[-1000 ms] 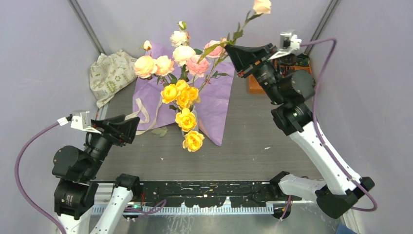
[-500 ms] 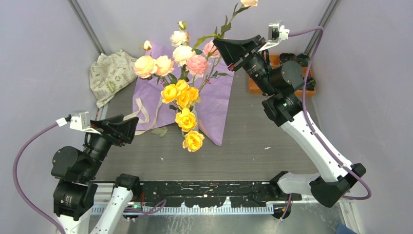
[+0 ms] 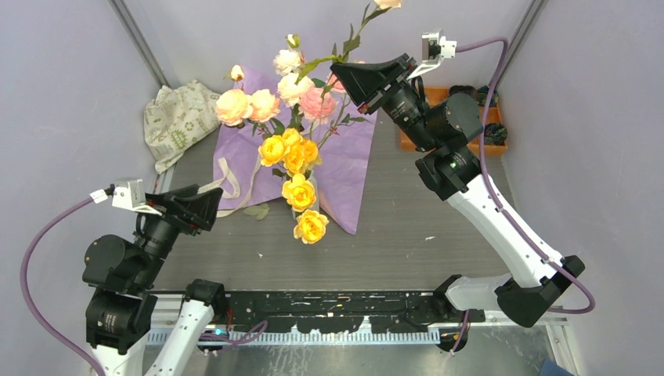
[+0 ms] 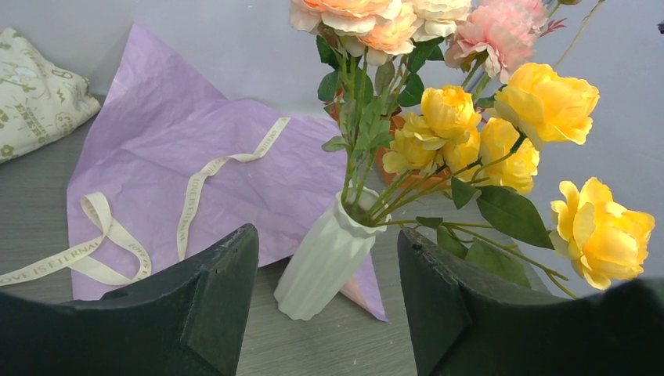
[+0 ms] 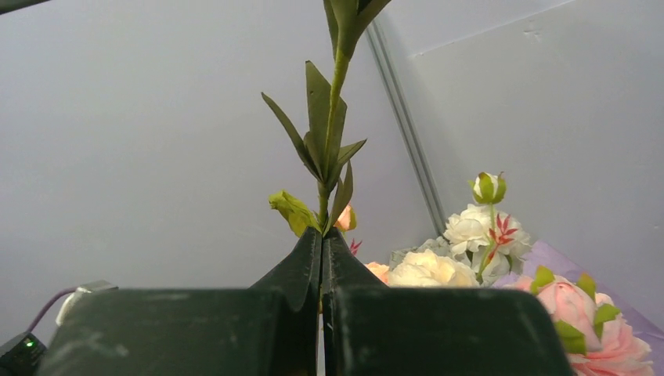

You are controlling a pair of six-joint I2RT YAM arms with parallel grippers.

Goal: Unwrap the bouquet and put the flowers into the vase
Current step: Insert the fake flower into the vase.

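The white ribbed vase [image 4: 325, 258] stands on the table with several roses [image 3: 294, 149] in it; from above, yellow blooms mostly cover it. My right gripper [image 3: 335, 72] is shut on the green stem [image 5: 329, 157] of one more rose, held high over the back of the arrangement, with its peach bloom [image 3: 387, 3] at the top edge. My left gripper [image 4: 327, 235] is open and empty, well above the table at the front left, and faces the vase from a short distance. The bouquet's purple paper [image 3: 352, 157] lies spread flat under and behind the vase. The cream ribbon [image 4: 102, 235] lies loose on the paper.
A patterned cloth bag [image 3: 176, 117] sits at the back left corner. An orange tray [image 3: 411, 137] stands at the back right, mostly behind the right arm. A loose green leaf [image 3: 256, 210] lies near the ribbon. Grey walls close in on three sides.
My right gripper has carried the held rose leftward and further back, so its bloom now touches the top edge of the view. The left arm has not moved.
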